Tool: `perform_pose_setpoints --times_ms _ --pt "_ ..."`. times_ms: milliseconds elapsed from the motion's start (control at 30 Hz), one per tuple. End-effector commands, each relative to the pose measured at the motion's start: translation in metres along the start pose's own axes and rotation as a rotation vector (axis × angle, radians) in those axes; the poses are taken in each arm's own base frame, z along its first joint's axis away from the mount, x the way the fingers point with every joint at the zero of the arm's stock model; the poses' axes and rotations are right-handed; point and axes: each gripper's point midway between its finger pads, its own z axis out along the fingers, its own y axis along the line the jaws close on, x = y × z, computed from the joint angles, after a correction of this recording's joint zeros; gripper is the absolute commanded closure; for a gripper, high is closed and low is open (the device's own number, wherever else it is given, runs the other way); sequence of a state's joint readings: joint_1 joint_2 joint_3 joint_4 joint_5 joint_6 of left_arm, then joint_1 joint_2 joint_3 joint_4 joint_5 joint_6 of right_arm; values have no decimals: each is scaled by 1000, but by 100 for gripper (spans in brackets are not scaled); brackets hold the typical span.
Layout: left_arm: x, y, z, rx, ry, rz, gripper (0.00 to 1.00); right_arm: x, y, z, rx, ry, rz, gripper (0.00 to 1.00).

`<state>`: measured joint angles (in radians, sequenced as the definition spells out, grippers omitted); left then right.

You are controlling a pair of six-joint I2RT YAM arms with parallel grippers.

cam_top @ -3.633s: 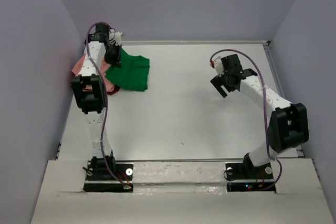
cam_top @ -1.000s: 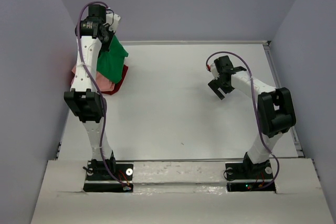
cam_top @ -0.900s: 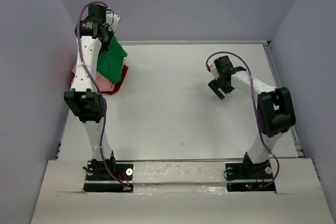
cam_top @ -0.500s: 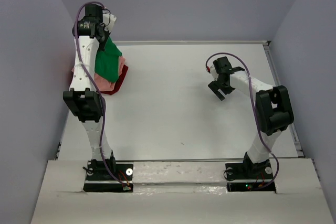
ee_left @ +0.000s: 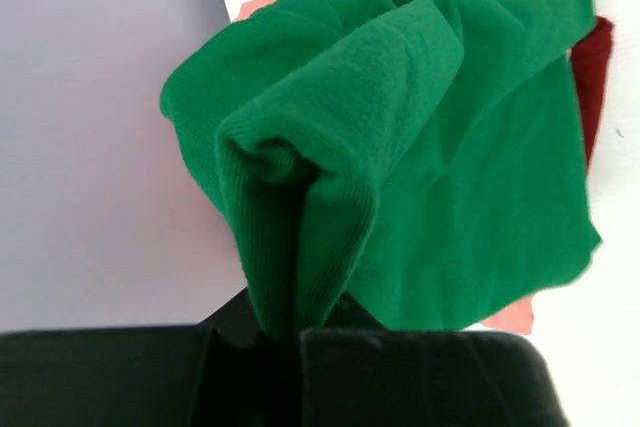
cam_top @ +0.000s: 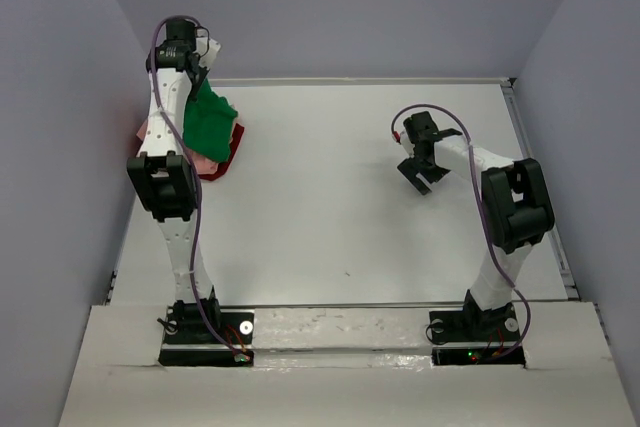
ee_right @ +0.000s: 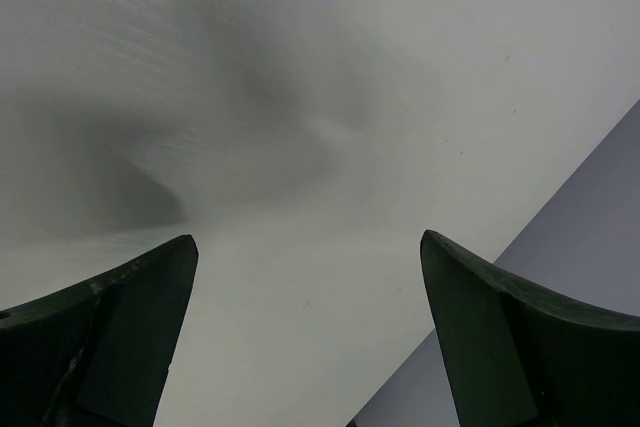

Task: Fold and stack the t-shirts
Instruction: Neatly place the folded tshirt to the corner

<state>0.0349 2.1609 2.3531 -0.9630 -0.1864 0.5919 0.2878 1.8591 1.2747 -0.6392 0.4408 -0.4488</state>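
Step in hand: placing the bright green cloth t-shirt onto the pile. Judged under way, with folds already made.
Left claw: closed on a bunched fold of the green t-shirt, holding it above the salmon-pink cloth t-shirt.
Green t-shirt: hangs crumpled over the salmon-pink t-shirt; contact cannot be told.
Dark red cloth: shows at the salmon-pink t-shirt's right edge.
Right claw: jaws wide apart, empty, well right of the salmon-pink t-shirt, above the white surface.
Next move: probably lower the green t-shirt onto the salmon-pink t-shirt and let it go.
Clearance: grey left wall just beside the salmon-pink t-shirt; open room lies to its right.
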Motion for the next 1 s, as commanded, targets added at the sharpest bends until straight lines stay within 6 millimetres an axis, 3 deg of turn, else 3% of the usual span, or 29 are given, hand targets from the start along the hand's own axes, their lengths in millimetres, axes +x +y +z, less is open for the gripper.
perform_pose_setpoints --times_ms 0,367,733,967 --pt "2 18 17 -19 0 168 100 0 -9 -1 33 8 0 2" --pt "26 38 61 -50 46 193 100 13 -4 11 50 70 -32 2" --pt "36 36 100 -67 31 208 100 19 1 22 53 115 -55 2" --pt "40 33 126 -88 42 213 89 23 4 28 49 137 -69 2"
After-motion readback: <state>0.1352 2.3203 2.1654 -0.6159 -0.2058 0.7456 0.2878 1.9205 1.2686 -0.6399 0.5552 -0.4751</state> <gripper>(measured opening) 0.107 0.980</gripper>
